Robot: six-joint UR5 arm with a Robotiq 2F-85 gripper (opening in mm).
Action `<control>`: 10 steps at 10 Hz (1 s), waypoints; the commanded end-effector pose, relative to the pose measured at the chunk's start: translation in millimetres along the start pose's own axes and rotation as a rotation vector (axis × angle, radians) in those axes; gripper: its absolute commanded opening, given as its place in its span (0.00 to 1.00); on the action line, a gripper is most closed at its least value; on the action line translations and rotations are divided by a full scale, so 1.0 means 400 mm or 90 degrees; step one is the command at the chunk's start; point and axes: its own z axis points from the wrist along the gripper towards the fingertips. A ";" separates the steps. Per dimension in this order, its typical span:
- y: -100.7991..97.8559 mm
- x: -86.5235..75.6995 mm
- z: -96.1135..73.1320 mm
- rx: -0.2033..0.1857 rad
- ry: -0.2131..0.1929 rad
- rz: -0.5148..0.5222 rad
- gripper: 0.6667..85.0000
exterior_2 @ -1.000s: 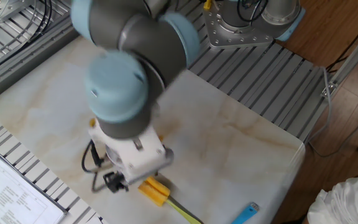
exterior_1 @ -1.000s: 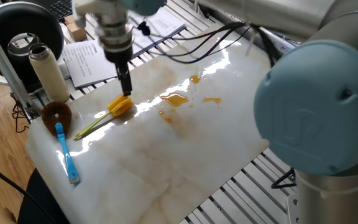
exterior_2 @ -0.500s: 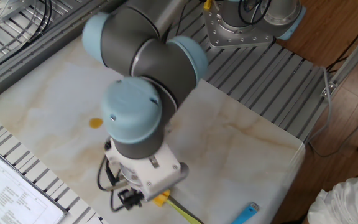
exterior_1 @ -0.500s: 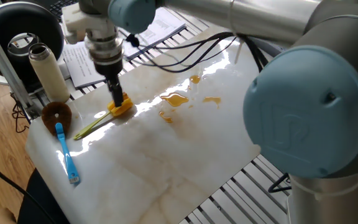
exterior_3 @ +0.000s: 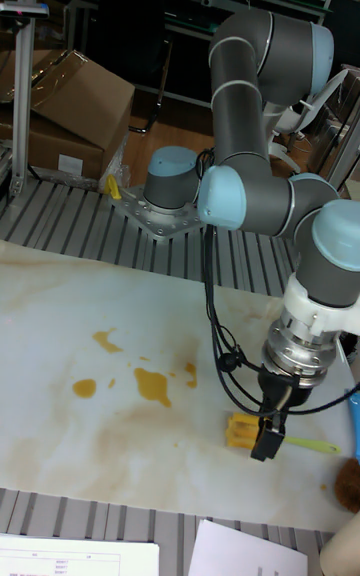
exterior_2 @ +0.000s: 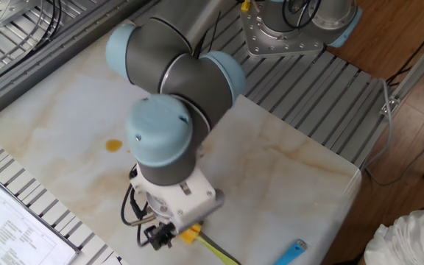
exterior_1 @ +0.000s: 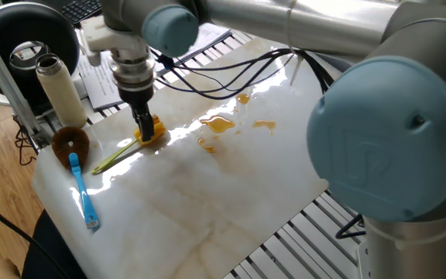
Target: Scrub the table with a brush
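The brush lies flat on the white marble-look table (exterior_1: pixel 207 201), with its yellow head (exterior_1: pixel 154 132) toward the stains and its thin yellow-green handle (exterior_1: pixel 111 160) pointing at the near-left corner. My gripper (exterior_1: pixel 143 130) is down at the head's handle end, its dark fingers touching or straddling it. I cannot make out the gap between them. The tall fixed view has the gripper (exterior_3: pixel 266 441) at the right end of the brush head (exterior_3: pixel 240 430). In the other fixed view the wrist hides the fingers, and only part of the brush (exterior_2: pixel 191 235) shows. Orange-brown stains (exterior_1: pixel 218 124) lie just beyond the brush.
A blue-handled brush (exterior_1: pixel 83 192) with a round brown head (exterior_1: pixel 70 142) lies at the table's left corner. A beige bottle (exterior_1: pixel 60 91) and papers (exterior_1: pixel 103 74) stand just off that edge. Grey slatted frame (exterior_2: pixel 308 103) borders the slab. Cables trail from the wrist.
The gripper has come down and to the left from above the brush head onto it, and is still moving slowly. The brush has not shifted.
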 end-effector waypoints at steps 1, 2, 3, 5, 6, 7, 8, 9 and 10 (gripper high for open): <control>0.009 0.046 0.009 0.008 -0.014 -0.010 0.71; 0.006 0.048 0.014 0.014 -0.007 0.003 0.40; -0.007 0.051 0.020 0.029 0.010 0.000 0.01; 0.005 0.051 0.007 0.018 0.003 -0.003 0.01; 0.025 0.086 -0.022 -0.003 0.013 -0.002 0.01; 0.045 0.132 -0.059 -0.023 0.025 0.000 0.01; 0.033 0.151 -0.084 -0.007 0.037 0.009 0.01; 0.025 0.129 -0.089 0.002 0.029 0.043 0.01; 0.034 0.124 -0.089 -0.007 0.025 0.076 0.01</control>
